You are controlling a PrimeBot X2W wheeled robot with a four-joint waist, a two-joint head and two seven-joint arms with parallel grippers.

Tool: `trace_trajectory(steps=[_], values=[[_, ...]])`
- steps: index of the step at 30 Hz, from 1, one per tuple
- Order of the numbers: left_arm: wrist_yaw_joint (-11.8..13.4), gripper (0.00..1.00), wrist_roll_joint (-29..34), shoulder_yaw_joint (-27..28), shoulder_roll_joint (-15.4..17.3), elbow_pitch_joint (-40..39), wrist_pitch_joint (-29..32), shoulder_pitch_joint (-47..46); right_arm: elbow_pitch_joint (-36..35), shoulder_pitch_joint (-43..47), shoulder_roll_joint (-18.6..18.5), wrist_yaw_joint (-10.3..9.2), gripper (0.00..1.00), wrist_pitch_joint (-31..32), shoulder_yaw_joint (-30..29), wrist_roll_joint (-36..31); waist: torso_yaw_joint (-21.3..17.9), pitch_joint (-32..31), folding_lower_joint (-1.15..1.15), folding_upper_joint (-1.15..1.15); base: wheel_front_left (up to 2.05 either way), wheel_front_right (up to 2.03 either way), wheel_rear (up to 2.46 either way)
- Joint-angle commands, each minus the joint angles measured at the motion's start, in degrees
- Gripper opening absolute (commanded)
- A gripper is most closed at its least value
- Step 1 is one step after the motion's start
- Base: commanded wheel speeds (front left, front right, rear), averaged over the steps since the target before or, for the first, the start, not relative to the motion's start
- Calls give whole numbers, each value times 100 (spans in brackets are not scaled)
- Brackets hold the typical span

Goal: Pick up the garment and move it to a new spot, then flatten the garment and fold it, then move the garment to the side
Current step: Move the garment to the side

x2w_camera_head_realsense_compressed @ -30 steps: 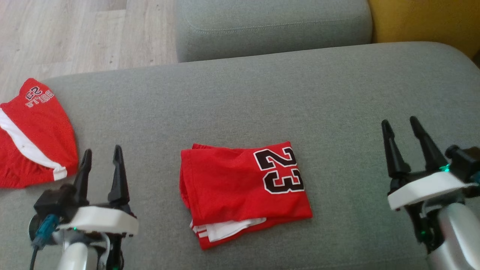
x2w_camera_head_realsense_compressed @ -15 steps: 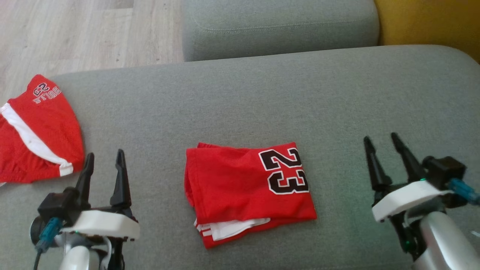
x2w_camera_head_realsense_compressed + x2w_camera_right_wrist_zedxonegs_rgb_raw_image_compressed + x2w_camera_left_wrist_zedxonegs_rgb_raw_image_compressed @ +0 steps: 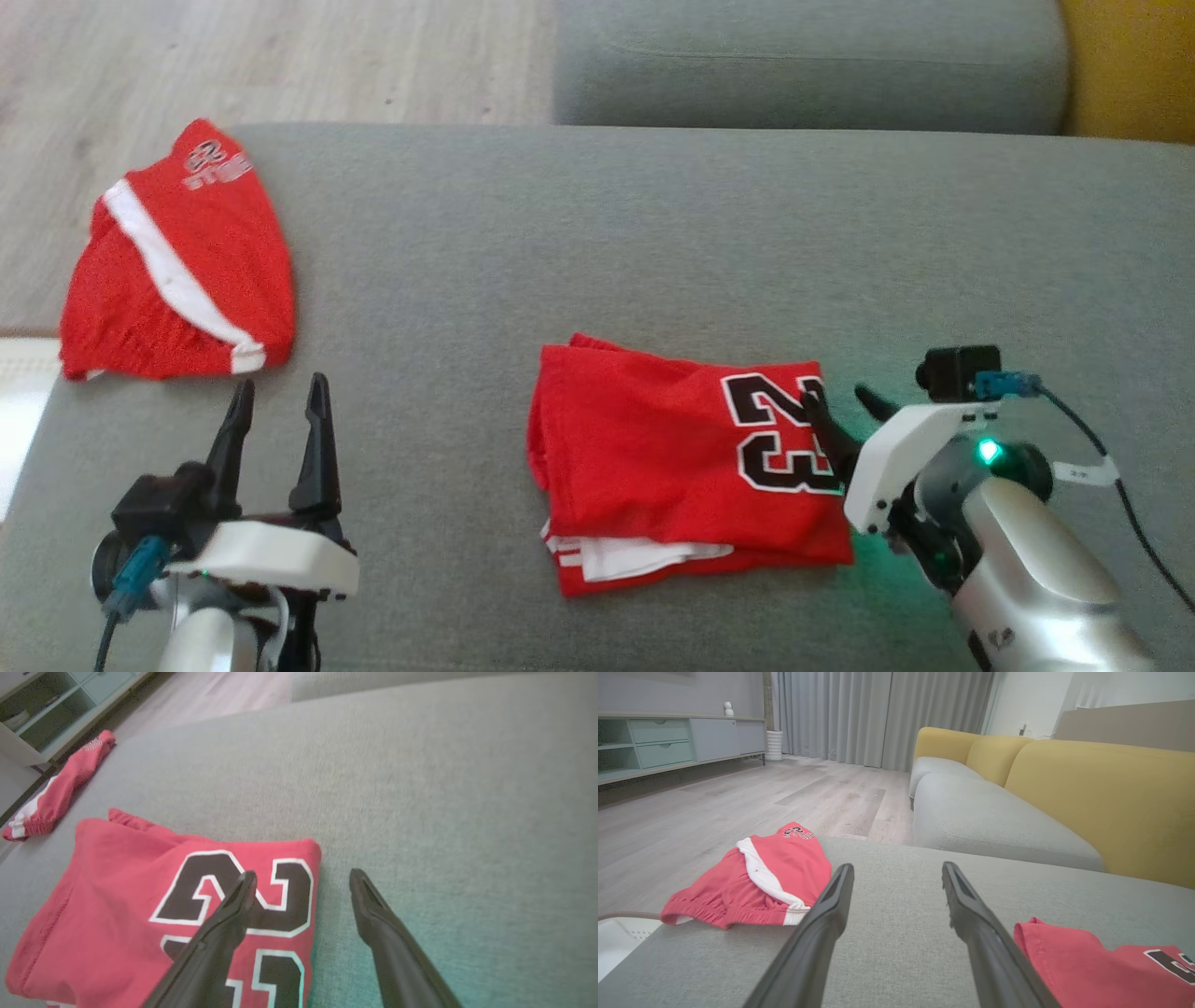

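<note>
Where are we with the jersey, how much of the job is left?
Done: the jersey lies folded in a flat stack on the grey cushion. In hand: the right hand, open, straddles its right edge by the 23, not gripping yet; the left hand hovers open, apart. Left: moving it aside.

A grey cushion (image 3: 653,233) bears two red garments: a folded jersey (image 3: 653,467) numbered 23, and shorts (image 3: 177,271) well left of the jersey, overhanging the cushion's edge.

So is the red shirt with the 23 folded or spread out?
Folded: the red shirt lies as a rectangle, stacked layers and white trim showing at its near edge.
</note>
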Motion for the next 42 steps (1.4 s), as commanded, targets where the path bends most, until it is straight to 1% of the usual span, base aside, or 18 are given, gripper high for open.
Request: trace_trajectory(steps=[1,4,5,8,11,12,13,14,20,24,28,31,36,42], values=[[-35,100,50,168,13,-173,-70,-363,221,-273,89,-4,100,197,-3,93,201,62,0,0,0,0,0],[-42,100,59,183,7,-158,-70,-356,731,-389,192,-4,100,501,-130,193,318,95,0,0,0,0,0],[-42,100,59,183,7,-158,-70,-356,731,-389,192,-4,100,501,-130,193,318,95,0,0,0,0,0],[-55,100,64,205,2,-148,-70,-354,1056,-449,299,-4,100,777,-140,322,386,119,0,0,0,0,0],[-64,100,75,210,-3,-147,-70,-364,1151,-486,346,-4,100,880,-37,476,420,138,0,0,0,0,0],[-65,100,79,214,-5,-145,-70,-369,1147,-500,339,-4,68,859,9,510,421,140,0,0,0,0,0],[-63,100,85,220,-6,-143,-70,-372,1134,-522,326,-4,27,789,28,548,414,141,0,0,0,0,0],[-65,100,93,224,-7,-146,-70,-376,1134,-553,304,-4,0,709,40,570,396,137,0,0,0,0,0],[-104,100,89,140,-16,-200,-70,-396,1079,-843,104,-4,0,246,102,630,150,84,0,0,0,0,0],[-167,100,32,-33,-22,-221,-70,-476,1007,-1092,-138,-4,0,165,151,694,-153,81,0,0,0,0,0],[-216,100,-4,-297,-28,-190,-70,-608,964,-1308,-378,-4,0,136,187,758,-567,103,0,0,0,0,0],[-240,100,-46,-478,-31,-247,-70,-728,911,-1448,-484,-4,0,87,209,805,-939,168,0,0,0,0,0],[-249,100,-58,-675,-33,-251,-70,-860,856,-1636,-475,-4,0,-34,235,895,-1580,266,0,0,0,0,0],[-237,100,-42,-871,-34,-207,-70,-975,794,-1732,-463,-4,0,-180,311,971,-2204,389,0,0,0,0,0]])
